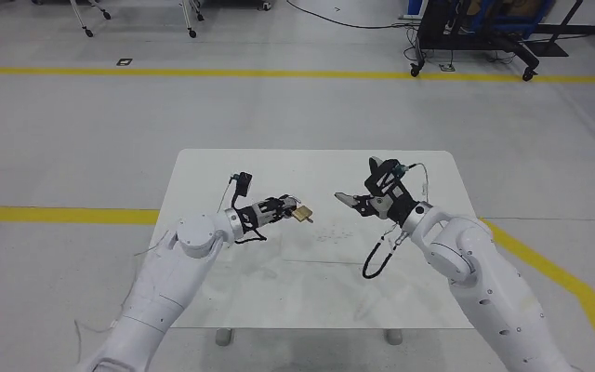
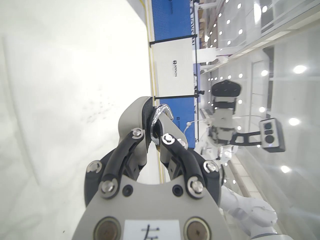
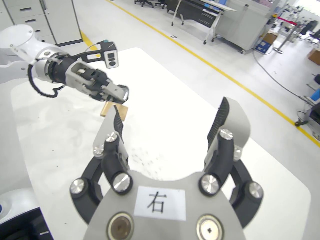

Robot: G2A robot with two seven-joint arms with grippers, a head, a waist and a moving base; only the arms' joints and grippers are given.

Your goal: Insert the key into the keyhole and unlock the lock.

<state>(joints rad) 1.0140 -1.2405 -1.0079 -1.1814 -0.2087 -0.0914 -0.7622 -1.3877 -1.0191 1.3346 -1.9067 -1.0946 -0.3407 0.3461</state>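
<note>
A brass padlock point(image 1: 302, 213) hangs above the middle of the white table point(image 1: 418, 288). My left gripper point(image 1: 290, 206) is shut on its silver shackle point(image 2: 162, 114), and the brass body point(image 3: 108, 109) juts out below the fingertips. In the right wrist view the left gripper point(image 3: 122, 94) is seen side-on, pointing at my right gripper point(image 3: 170, 106). The right gripper point(image 1: 350, 199) is open with nothing between its fingers and hovers a short way to the right of the lock, facing it. I cannot make out a key.
The tabletop around both grippers carries only faint dark scuff marks point(image 3: 147, 156). A black cable point(image 1: 376, 260) loops from the right arm down onto the table. Yellow floor lines and wheeled racks lie beyond the table's far edge.
</note>
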